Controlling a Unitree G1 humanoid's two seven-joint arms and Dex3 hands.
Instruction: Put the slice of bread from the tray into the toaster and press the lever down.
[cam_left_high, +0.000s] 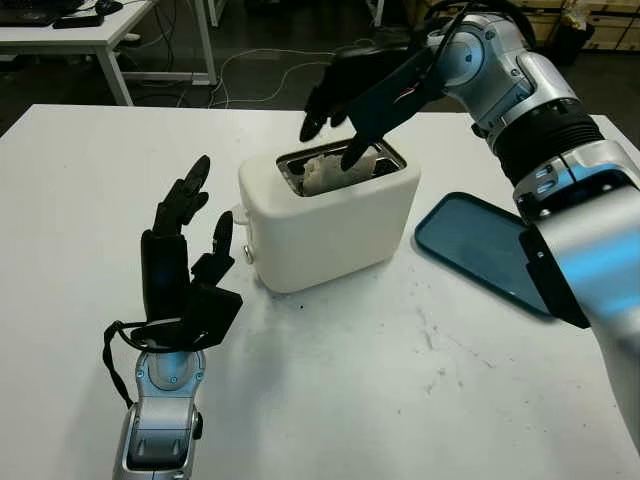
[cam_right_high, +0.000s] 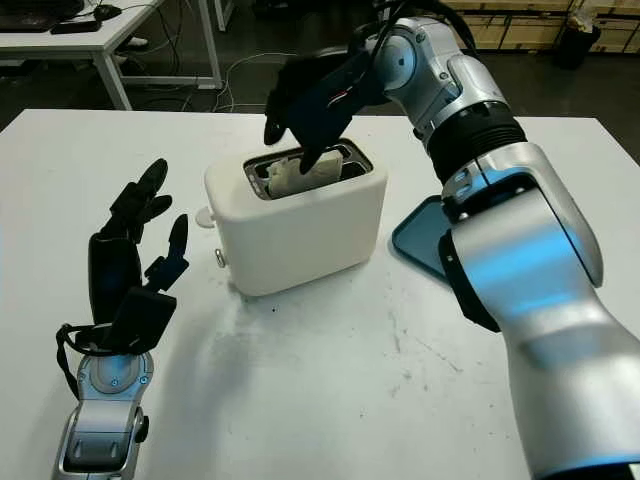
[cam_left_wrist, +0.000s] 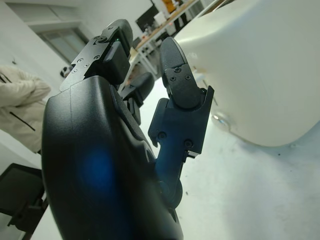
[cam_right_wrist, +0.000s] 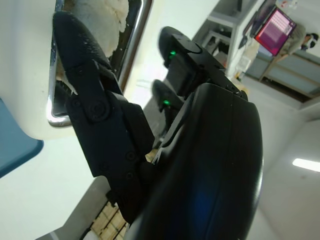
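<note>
The bread (cam_left_high: 330, 170) sits down in the slot of the white toaster (cam_left_high: 335, 225), its long side along the slot. The right hand (cam_left_high: 335, 130) hangs over the slot, holding nothing, one fingertip at the bread. The left hand (cam_left_high: 185, 260), open, is just beside the toaster's lever (cam_left_high: 247, 253) end. A blue tray (cam_left_high: 475, 245) lies on the tabletop (cam_left_high: 400, 380) to the right.

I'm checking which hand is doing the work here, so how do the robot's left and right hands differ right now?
The right hand hovers over the toaster, fingertips at the slot with the bread; the left hand is held in the air beside the toaster. The right hand points downward; the left hand points upward. Both are black and hold nothing.
</note>
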